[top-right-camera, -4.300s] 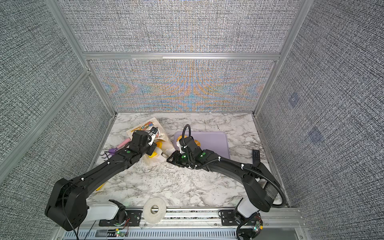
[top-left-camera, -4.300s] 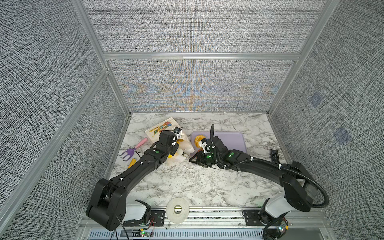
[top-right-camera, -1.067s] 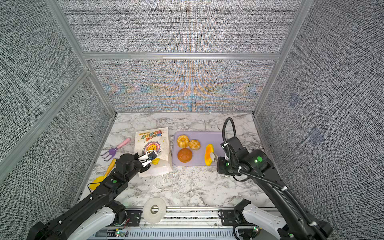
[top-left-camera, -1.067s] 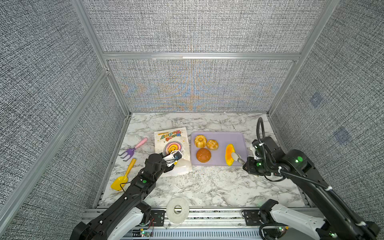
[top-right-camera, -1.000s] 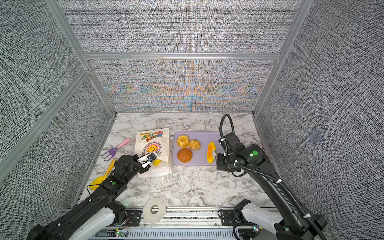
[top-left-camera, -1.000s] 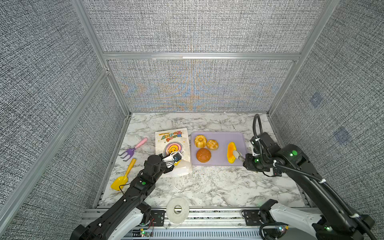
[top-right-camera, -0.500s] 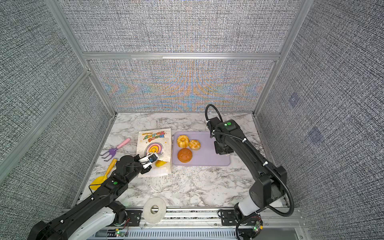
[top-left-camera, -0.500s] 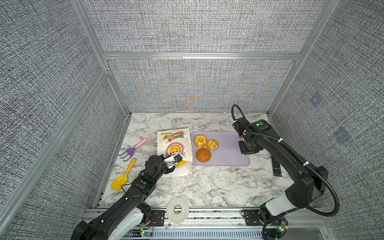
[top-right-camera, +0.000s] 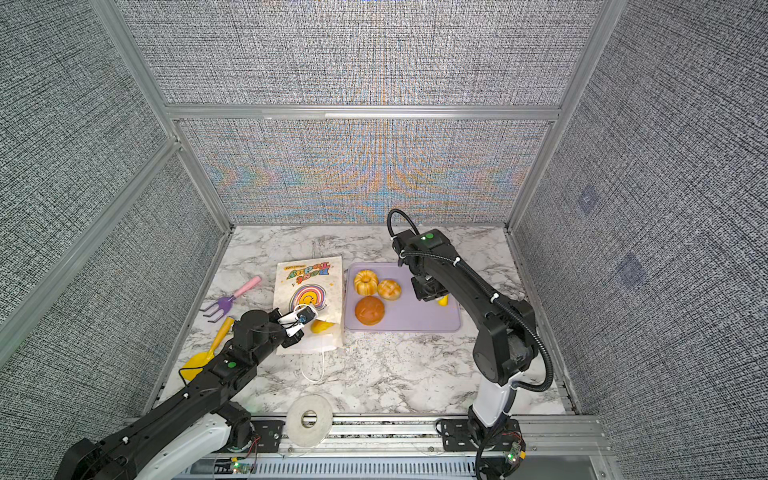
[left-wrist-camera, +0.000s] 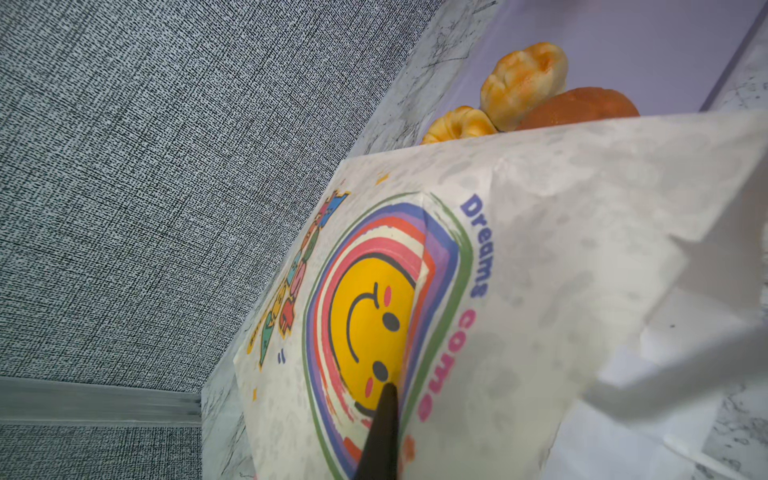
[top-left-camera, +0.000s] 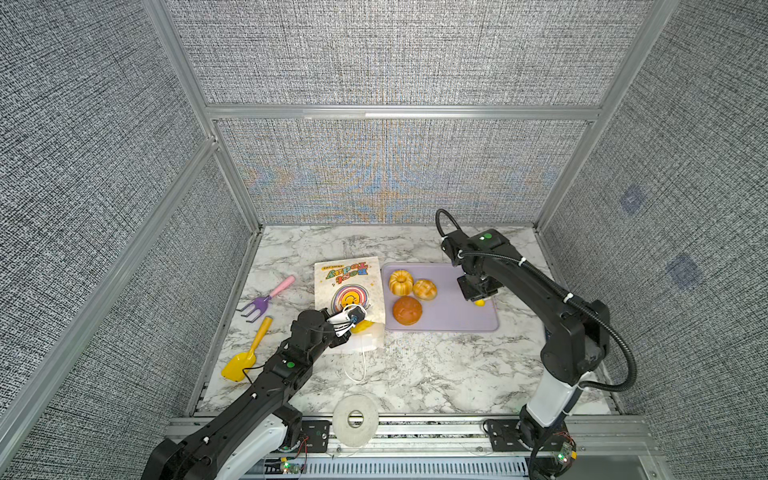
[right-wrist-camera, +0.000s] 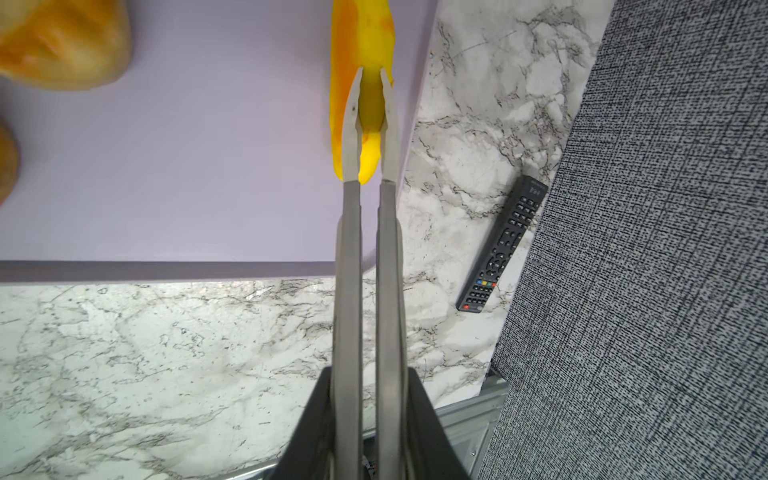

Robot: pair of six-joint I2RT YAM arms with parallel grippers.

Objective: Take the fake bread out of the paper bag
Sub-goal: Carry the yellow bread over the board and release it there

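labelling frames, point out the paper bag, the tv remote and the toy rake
paper bag (top-left-camera: 350, 296), in a top view, on its rainbow smiley print
remote (right-wrist-camera: 505, 243), right wrist view, on the middle of its keypad
toy rake (top-left-camera: 261, 303), in a top view, on its purple head

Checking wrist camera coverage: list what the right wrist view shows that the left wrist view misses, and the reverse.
Right wrist only: the right gripper shut on a long yellow bread over the lilac tray, and a black remote. Left wrist only: the paper bag with its smiley print, and a fluted ring bun. Both: the lilac tray and the scored bun on it.
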